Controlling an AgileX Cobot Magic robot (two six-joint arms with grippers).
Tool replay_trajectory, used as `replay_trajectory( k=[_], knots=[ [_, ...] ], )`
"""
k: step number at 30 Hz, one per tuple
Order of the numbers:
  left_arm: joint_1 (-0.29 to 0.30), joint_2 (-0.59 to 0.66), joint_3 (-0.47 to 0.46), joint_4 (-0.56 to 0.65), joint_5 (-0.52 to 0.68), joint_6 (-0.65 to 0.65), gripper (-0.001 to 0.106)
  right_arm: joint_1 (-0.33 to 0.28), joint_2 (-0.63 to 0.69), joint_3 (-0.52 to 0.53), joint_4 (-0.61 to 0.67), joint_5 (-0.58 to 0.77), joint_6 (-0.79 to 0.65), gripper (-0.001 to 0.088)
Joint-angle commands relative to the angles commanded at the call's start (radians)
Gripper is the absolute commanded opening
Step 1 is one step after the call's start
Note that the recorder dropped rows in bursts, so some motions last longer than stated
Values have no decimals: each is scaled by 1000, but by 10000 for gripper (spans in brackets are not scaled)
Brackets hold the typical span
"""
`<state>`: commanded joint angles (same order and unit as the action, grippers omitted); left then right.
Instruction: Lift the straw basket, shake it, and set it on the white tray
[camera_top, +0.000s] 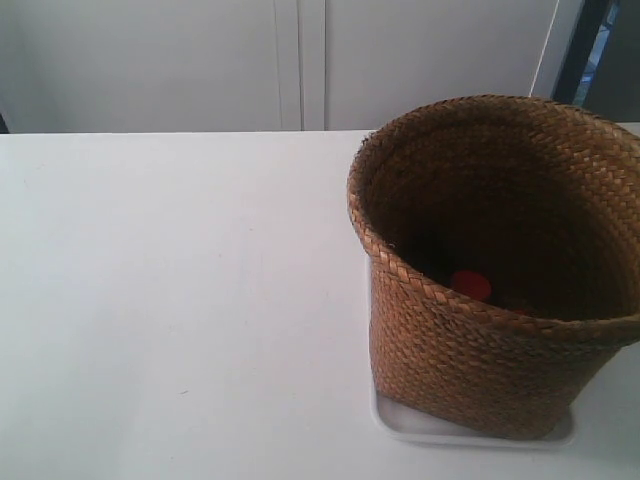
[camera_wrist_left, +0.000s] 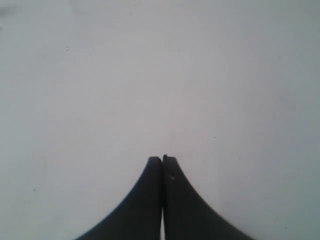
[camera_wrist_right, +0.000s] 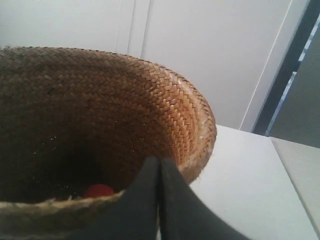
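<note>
We see the basket (camera_top: 480, 370) standing upright on the tray (camera_top: 420, 428), at the right side of the outside view. The basket is bigger than the tray, so only a thin white edge peeks out under it. Deep inside the dark basket lies a small red thing (camera_top: 470, 285); we cannot tell what it is. The outside view shows no arms at all. The right wrist view shows the right gripper (camera_wrist_right: 160, 161) up close to the basket's braided rim, looking down into it at the red thing. Its two black fingers are pressed tight together, with nothing between them. The left wrist view shows the left gripper (camera_wrist_left: 162, 158) over a bare white top, with no basket in sight. Its fingers are squeezed together too, and they hold nothing. The table (camera_top: 180, 300) is plain, smooth and white. Behind it is a pale wall (camera_top: 150, 60) with thin upright lines, and a dark post (camera_top: 572, 60) stands at the far right.
</note>
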<state>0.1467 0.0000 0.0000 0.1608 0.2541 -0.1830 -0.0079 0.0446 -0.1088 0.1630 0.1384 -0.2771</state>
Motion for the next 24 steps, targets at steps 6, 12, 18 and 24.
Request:
replay_trajectory(
  k=[6, 12, 18, 24],
  knots=[
    [0, 0, 0, 0, 0, 0, 0, -2, -45, 89, -115, 30, 65, 0],
    [0, 0, 0, 0, 0, 0, 0, -2, -45, 109, -127, 61, 110, 0],
    [0, 0, 0, 0, 0, 0, 0, -2, -45, 109, -123, 174, 120, 0],
    [0, 0, 0, 0, 0, 0, 0, -2, -45, 109, -123, 216, 122, 0]
  ],
)
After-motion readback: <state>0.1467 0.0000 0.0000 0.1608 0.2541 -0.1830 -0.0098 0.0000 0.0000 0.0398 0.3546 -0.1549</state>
